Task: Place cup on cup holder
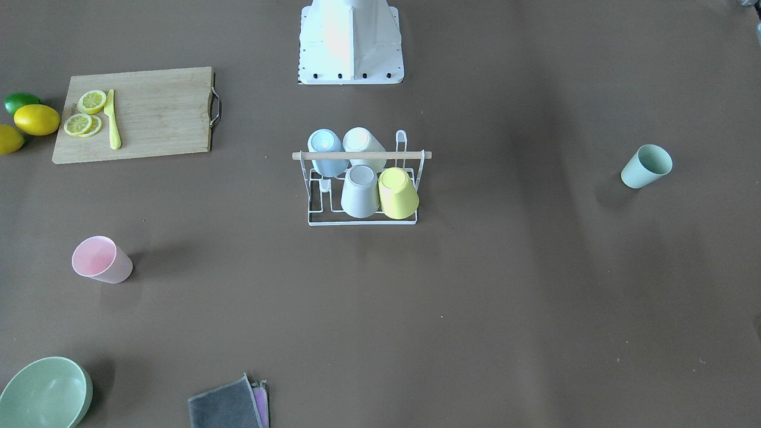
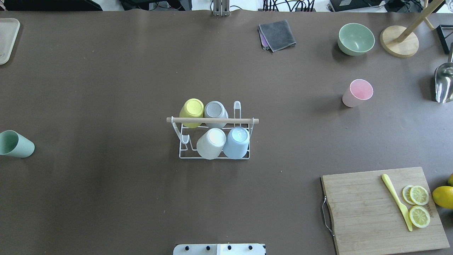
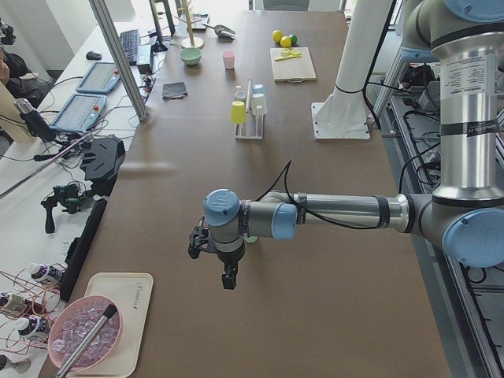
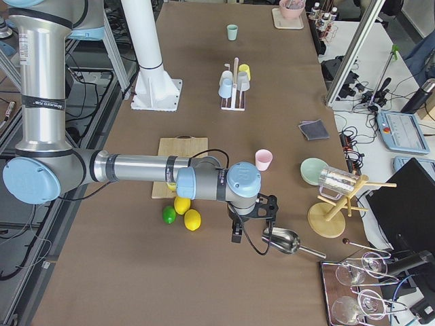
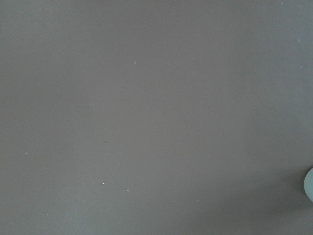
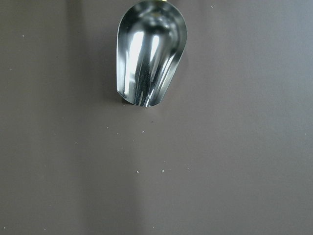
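The white wire cup holder (image 2: 212, 120) with a wooden rod handle stands mid-table; it also shows in the front view (image 1: 361, 155). Yellow (image 2: 191, 109), grey (image 2: 215, 110), white (image 2: 211, 142) and blue (image 2: 237, 142) cups sit upside down on it. Two prongs are bare. A pink cup (image 2: 357, 92) stands upright to the right. A mint cup (image 2: 16, 143) stands at the far left edge. My left gripper (image 3: 228, 280) hangs over bare table near the mint cup; my right gripper (image 4: 236, 235) hangs by a metal scoop. I cannot tell whether either is open or shut.
A cutting board (image 2: 382, 209) holds lemon slices and a yellow knife; lemons (image 2: 443, 196) lie beside it. A green bowl (image 2: 355, 39), a grey cloth (image 2: 277, 34), a wooden stand (image 2: 400, 45) and the metal scoop (image 6: 149, 54) are at the right. A tray (image 2: 6, 39) sits far left.
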`<state>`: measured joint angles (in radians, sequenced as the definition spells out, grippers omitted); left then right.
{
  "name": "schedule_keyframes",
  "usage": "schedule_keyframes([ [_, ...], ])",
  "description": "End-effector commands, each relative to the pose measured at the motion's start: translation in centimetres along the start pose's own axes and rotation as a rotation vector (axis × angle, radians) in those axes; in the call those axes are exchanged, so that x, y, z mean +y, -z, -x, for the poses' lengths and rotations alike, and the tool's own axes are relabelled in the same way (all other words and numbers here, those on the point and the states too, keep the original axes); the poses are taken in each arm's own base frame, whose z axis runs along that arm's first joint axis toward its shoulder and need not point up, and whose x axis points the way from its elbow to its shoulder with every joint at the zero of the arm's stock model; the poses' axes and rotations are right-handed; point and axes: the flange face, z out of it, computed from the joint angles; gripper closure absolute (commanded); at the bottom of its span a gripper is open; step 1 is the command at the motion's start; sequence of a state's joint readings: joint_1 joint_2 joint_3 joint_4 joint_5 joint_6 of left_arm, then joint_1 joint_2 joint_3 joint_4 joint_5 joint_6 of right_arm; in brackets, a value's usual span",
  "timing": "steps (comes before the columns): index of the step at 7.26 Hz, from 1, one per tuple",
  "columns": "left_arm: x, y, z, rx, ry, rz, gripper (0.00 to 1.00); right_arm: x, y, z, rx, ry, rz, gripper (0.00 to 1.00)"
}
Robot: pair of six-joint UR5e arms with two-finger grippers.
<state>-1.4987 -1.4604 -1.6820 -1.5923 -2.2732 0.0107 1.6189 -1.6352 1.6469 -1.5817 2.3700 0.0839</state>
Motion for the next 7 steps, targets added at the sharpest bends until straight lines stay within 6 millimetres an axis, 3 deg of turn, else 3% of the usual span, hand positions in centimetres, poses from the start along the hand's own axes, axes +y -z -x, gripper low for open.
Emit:
schedule_keyframes([
  [1,0.11,-0.19,0.17,-0.001,0.003,0.004,0.02,-0.01,-0.14,-0.02,0.002,-0.004,0.002,0.0],
  [7,0.1,-0.09,0.09,-0.001,0.002,0.003,0.02,-0.13,-0.34,0.15,0.017,0.011,0.004,0.0],
])
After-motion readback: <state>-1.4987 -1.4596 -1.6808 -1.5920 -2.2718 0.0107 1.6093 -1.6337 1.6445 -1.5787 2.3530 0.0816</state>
